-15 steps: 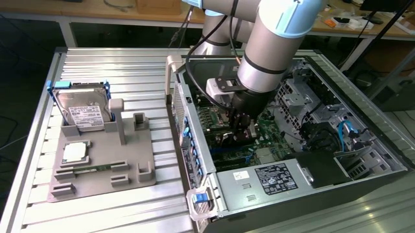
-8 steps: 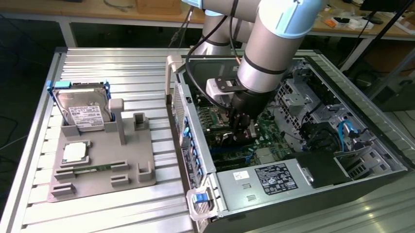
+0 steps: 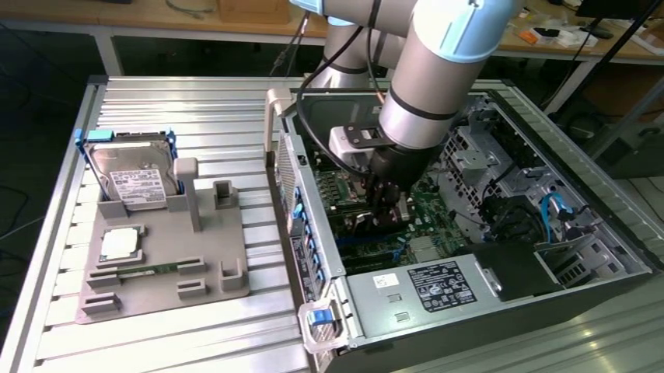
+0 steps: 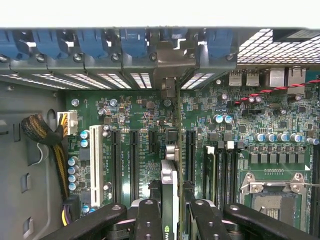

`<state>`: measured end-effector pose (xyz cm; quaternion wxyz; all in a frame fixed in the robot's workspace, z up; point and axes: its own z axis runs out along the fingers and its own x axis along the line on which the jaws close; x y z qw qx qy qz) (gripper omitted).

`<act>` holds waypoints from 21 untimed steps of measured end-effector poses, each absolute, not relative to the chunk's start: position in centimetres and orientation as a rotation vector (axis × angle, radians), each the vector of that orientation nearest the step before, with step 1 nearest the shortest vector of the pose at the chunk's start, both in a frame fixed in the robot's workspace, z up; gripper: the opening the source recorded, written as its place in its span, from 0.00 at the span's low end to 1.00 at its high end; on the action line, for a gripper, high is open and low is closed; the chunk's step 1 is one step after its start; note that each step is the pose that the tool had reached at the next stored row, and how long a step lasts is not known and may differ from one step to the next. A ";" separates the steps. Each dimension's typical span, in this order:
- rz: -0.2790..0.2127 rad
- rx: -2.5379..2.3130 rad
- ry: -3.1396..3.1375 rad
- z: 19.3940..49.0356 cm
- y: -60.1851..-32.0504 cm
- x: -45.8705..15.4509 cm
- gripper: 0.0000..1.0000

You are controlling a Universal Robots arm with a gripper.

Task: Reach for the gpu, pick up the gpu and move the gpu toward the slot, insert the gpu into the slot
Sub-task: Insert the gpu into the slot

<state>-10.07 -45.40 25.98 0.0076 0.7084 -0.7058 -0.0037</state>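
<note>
My gripper (image 3: 386,203) is down inside the open computer case (image 3: 311,233), over the green motherboard (image 4: 150,107). It is shut on the gpu (image 4: 178,150), which I see edge-on in the wrist view as a thin dark card running from between my black fingers (image 4: 149,217) to the case's rear wall. Its silver end bracket (image 4: 170,62) sits against the row of blue slot clips (image 4: 132,42). The card stands upright among the long black slots (image 4: 190,155), between the short slot (image 4: 150,141) and a long one. Whether its edge is seated in a slot is hidden.
Outside the case, a grey fixture tray (image 3: 207,280) holds a silver hard drive (image 3: 130,175), a square chip (image 3: 123,243) and a green memory stick (image 3: 145,270). Inside are a power supply (image 3: 436,284), a white slot (image 4: 95,160), a processor socket (image 4: 272,192) and a cable bundle (image 4: 42,132).
</note>
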 end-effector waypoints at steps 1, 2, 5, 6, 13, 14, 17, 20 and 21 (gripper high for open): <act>-0.012 2.215 -2.207 26.0 -45.4 -10.1 0.27; -0.011 2.215 -2.207 25.9 -45.4 -10.1 0.27; -0.011 2.215 -2.206 25.8 -45.4 -10.1 0.27; -0.011 2.215 -2.207 25.8 -45.4 -10.1 0.27; -0.012 2.214 -2.207 25.5 -45.4 -10.2 0.27; -0.012 2.214 -2.206 25.5 -45.4 -10.2 0.27; -0.012 2.215 -2.207 25.4 -45.4 -10.2 0.27; -0.012 2.215 -2.207 25.5 -45.4 -10.2 0.27; -0.012 2.215 -2.207 25.5 -45.4 -10.2 0.27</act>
